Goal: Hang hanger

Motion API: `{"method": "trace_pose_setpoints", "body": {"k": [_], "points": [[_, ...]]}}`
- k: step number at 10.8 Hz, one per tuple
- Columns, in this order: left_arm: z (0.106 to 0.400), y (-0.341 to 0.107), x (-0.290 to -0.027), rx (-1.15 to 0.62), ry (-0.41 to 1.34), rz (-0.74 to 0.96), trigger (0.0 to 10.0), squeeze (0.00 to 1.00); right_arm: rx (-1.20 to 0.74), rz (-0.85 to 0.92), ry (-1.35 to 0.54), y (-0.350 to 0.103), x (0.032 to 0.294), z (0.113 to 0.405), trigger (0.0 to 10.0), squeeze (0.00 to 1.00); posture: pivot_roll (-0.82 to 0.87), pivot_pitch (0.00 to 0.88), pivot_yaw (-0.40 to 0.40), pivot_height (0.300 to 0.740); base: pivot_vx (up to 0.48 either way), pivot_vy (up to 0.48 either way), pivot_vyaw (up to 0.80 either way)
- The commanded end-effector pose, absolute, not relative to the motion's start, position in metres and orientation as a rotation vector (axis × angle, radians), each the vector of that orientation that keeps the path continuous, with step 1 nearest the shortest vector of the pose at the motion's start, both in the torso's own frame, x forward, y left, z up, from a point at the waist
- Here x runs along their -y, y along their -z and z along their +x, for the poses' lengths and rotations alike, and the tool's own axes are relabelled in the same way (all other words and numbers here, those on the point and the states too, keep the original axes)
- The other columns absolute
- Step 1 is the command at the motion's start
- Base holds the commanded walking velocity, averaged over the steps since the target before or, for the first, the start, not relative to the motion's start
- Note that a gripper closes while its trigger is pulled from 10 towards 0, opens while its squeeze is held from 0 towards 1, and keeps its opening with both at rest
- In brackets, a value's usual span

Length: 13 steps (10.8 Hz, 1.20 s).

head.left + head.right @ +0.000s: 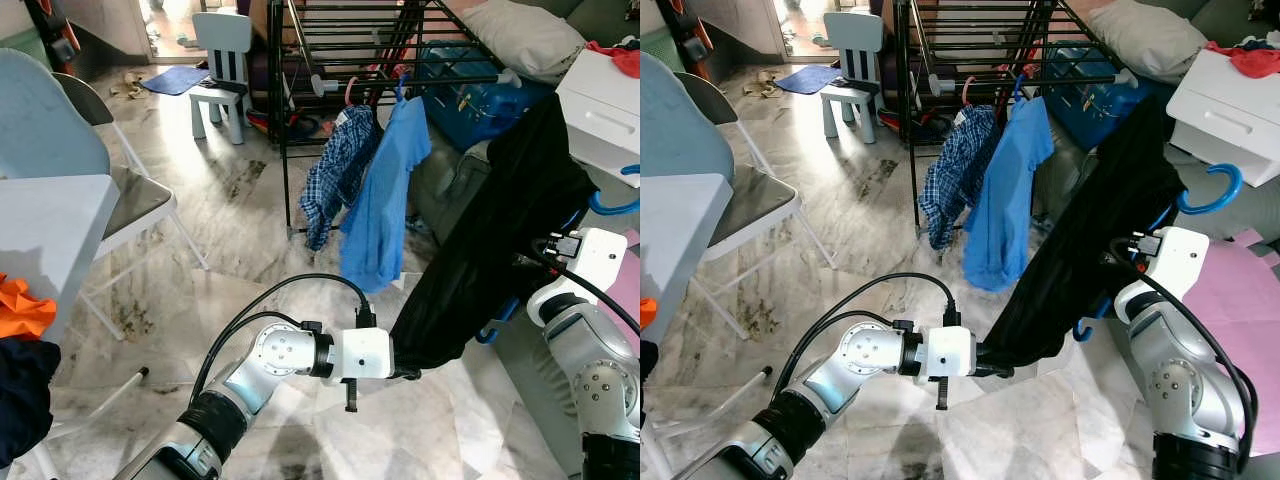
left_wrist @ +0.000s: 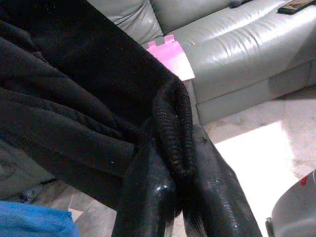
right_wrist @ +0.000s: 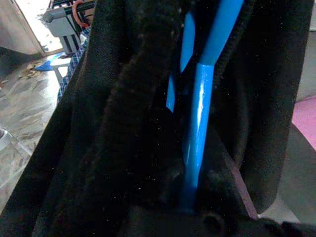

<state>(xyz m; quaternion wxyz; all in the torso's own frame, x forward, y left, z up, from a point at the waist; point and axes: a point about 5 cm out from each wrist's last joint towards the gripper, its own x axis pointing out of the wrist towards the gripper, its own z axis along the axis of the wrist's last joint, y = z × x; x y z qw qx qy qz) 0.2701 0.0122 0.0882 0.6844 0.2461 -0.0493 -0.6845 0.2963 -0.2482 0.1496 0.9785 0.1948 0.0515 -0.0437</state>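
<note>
Centrally, right of the frame's middle, a black garment [image 1: 1090, 230] drapes over a blue hanger [image 1: 1210, 190]. Below it, the left gripper [image 2: 180, 173] pinches its hem between closed fingers; the right gripper [image 3: 197, 207] clamps the hanger's bar. Behind, upper centre, a drying rack [image 1: 350, 60] holds a blue shirt [image 1: 385, 195].

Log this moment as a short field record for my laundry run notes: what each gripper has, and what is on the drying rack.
left gripper: shut on the lower hem of the black garment
right gripper: shut on the blue hanger, which sits inside the black garment
hanger state: not yet on the rack, hook free in the air
drying rack: holds a plaid shirt and a blue shirt
behind: grey sofa
</note>
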Motion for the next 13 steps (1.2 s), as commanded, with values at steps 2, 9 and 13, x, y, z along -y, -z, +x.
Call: {"method": "trace_pose_setpoints", "body": {"k": [2, 9, 13], "points": [[0.269, -0.086, -0.011, 0.094, 1.556, 0.565, 10.0, 0.36, -0.025, 0.373, 0.088, -0.166, 0.252, 0.297, 10.0, 0.0, 0.0, 0.0, -0.076, 0.74, 0.0, 0.0, 0.0], [0.289, -0.097, -0.008, 0.119, 1.369, 0.363, 10.0, 1.0, -0.019, 0.004, -0.085, -0.142, 0.218, 0.285, 10.0, 0.0, 0.01, 0.0, -0.08, 0.74, 0.0, 0.0, 0.0], [0.279, -0.088, -0.025, -0.024, 1.557, 0.378, 10.0, 1.0, 0.006, -0.087, -0.072, -0.145, 0.221, 0.288, 10.0, 0.0, 0.01, 0.0, -0.079, 0.74, 0.0, 0.0, 0.0]]}}
